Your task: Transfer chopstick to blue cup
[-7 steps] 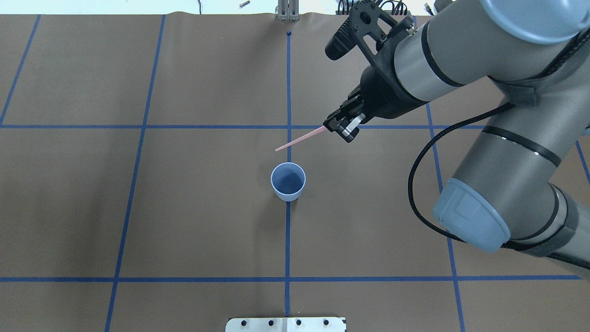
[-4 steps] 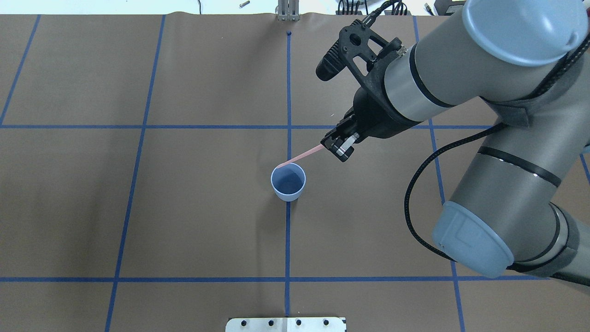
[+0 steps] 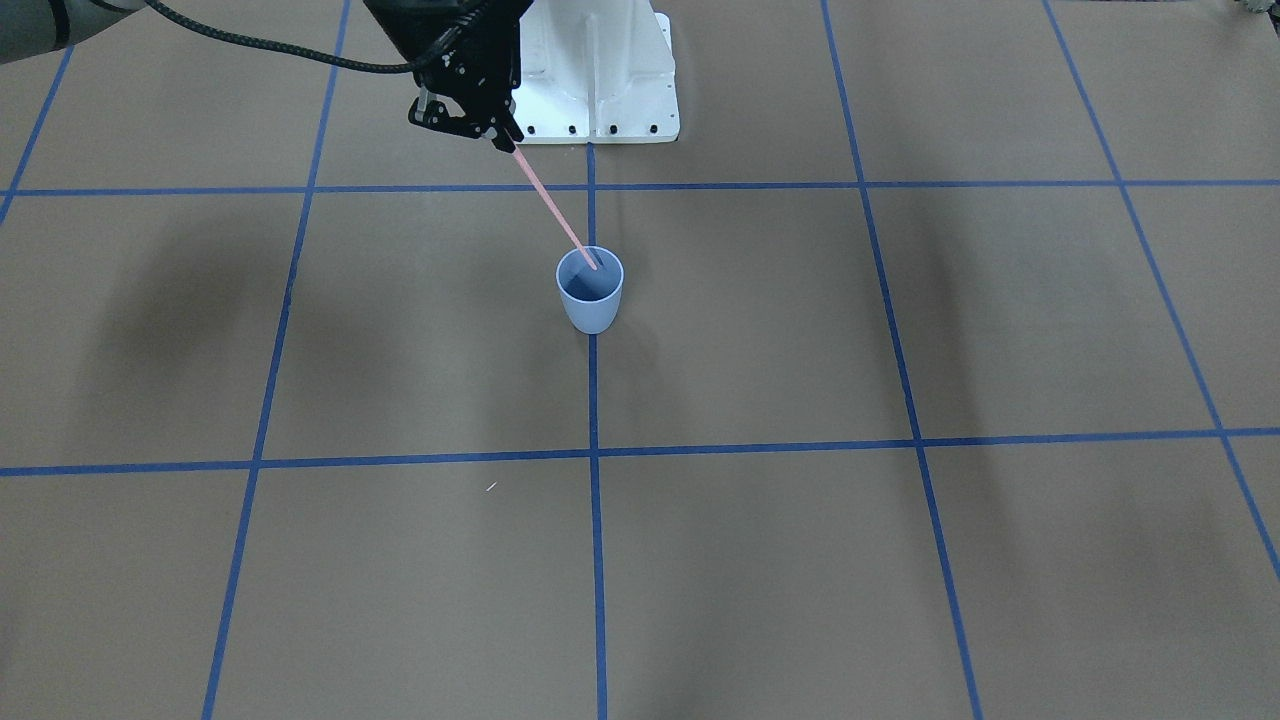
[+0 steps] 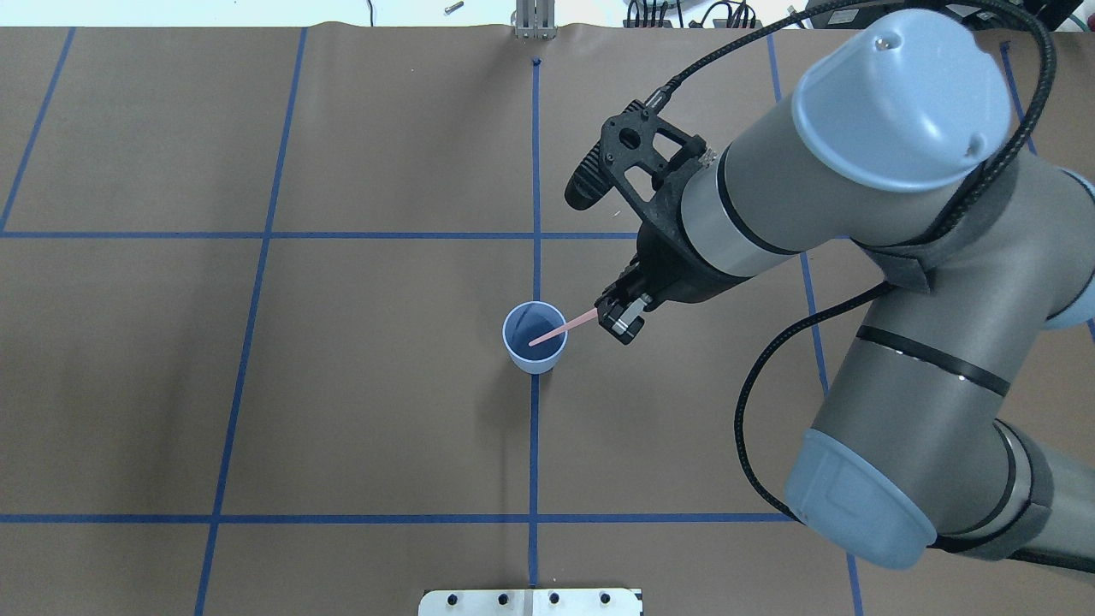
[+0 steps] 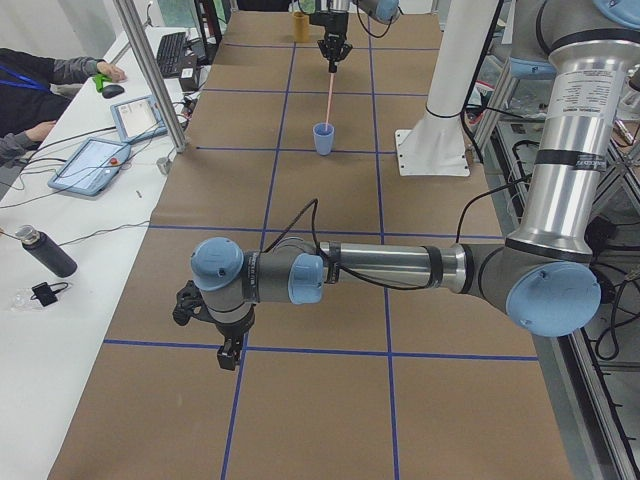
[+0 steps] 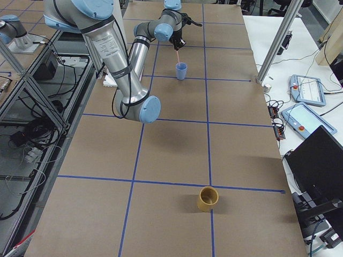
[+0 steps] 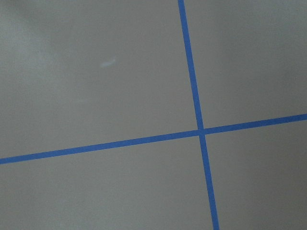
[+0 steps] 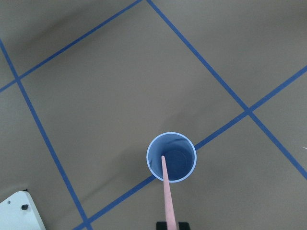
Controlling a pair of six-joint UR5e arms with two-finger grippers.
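Observation:
The blue cup (image 4: 535,359) stands upright at the table's middle, on a tape line; it also shows as the blue cup (image 3: 590,305) (image 8: 152,165) (image 5: 323,140) (image 6: 181,71). My right gripper (image 4: 609,318) (image 3: 503,138) (image 5: 331,62) (image 6: 177,45) is shut on the thick end of the chopstick (image 4: 566,327) (image 3: 553,212) (image 8: 168,201) (image 5: 330,95). The pink stick slants down and its tip sits within the cup's mouth. My left gripper (image 5: 230,358) hangs low over bare table far from the cup, and I cannot tell whether it is open or shut.
A yellow-brown cup (image 6: 208,198) (image 5: 300,22) stands near the table's end on my right. The white base plate (image 3: 600,90) (image 4: 530,601) lies at the robot's edge. A person's arms, tablets and a bottle are on the side desk (image 5: 90,160).
My right gripper has come toward the robot and lower with the chopstick. The stick's tip went from beyond the cup, to its far rim, to inside its mouth.

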